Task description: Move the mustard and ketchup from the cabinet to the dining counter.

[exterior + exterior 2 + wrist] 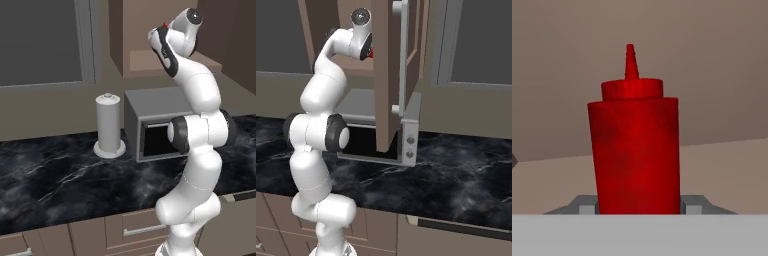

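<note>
Upright, ketchup [634, 150] nozzle up.

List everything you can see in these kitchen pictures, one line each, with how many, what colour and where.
ketchup bottle: one, red, upright on the cabinet shelf, between the gripper fingers
cabinet: one, brown wood, on the wall above the microwave
cabinet door: one, brown with a grey bar handle, swung open
microwave: one, grey, on the worktop under the cabinet
paper towel roll: one, white on a pale stand, left of the microwave
worktop: one, black marble with white veins, over brown drawers
window: dark pane, grey frame, behind the worktop
arm: one, white with dark joints, reaching up into the cabinet
gripper: one, grey tips either side of the bottle's base
</note>
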